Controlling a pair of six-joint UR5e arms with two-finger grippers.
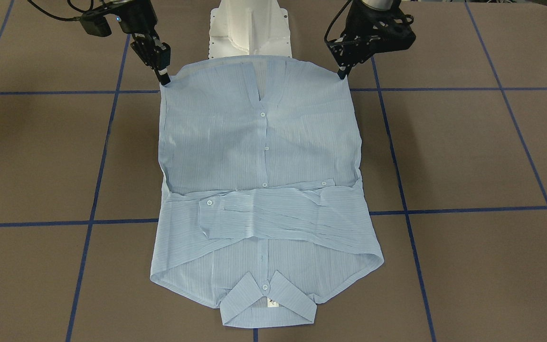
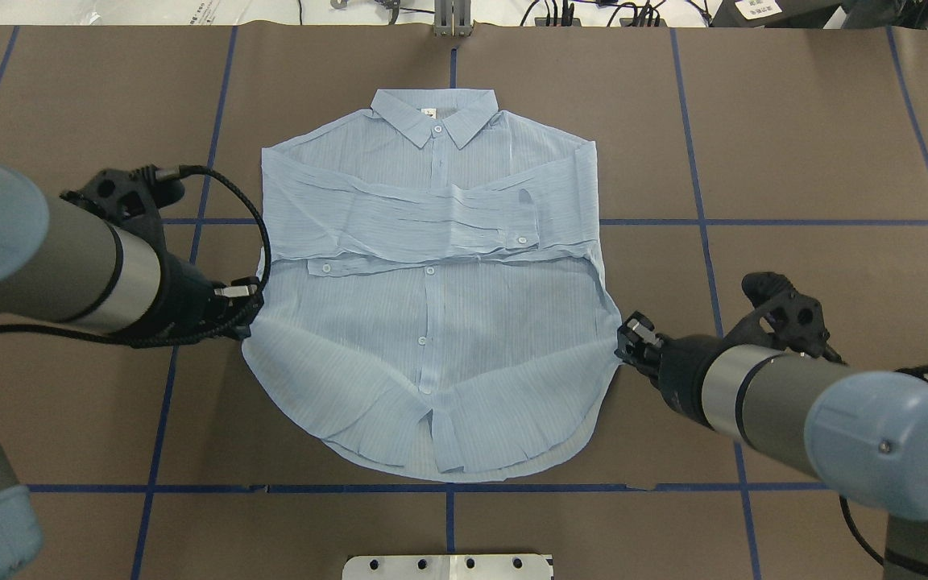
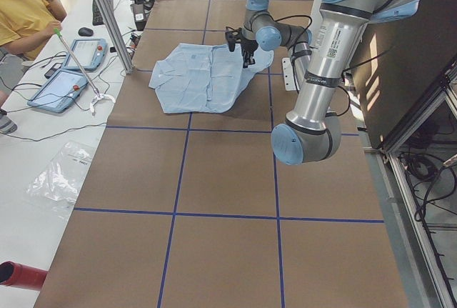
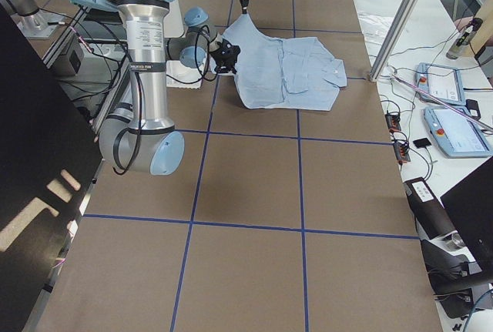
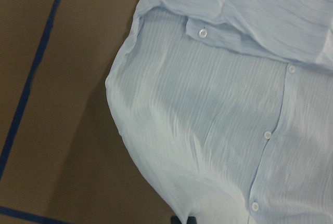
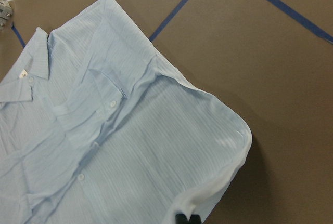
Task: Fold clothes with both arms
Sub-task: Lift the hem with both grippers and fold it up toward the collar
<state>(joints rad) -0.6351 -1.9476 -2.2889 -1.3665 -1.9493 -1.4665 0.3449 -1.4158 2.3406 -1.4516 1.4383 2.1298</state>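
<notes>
Working over a brown surface (image 2: 818, 121) gridded with blue tape lines (image 2: 754, 221), pinching the light-blue shirt (image 2: 432, 322) lying at its middle by 2 side edges near the hem with the left fingers (image 1: 344, 72) and right fingers (image 1: 164, 78), leaving bare squares open all around.

Nothing here can be read with certainty. The small white tag (image 1: 272, 303) at the neck of the light-blue striped shirt (image 1: 259, 142) carries dark marks too fine to make out. Dark lettering runs down the grey metal tube of the left arm (image 3: 327, 61) and of the right arm (image 4: 142, 58). It is possibly a maker's name, but illegible. A white label (image 2: 762, 8) on a black object (image 2: 810, 10) at the overhead view's top edge shows only blurred print.
</notes>
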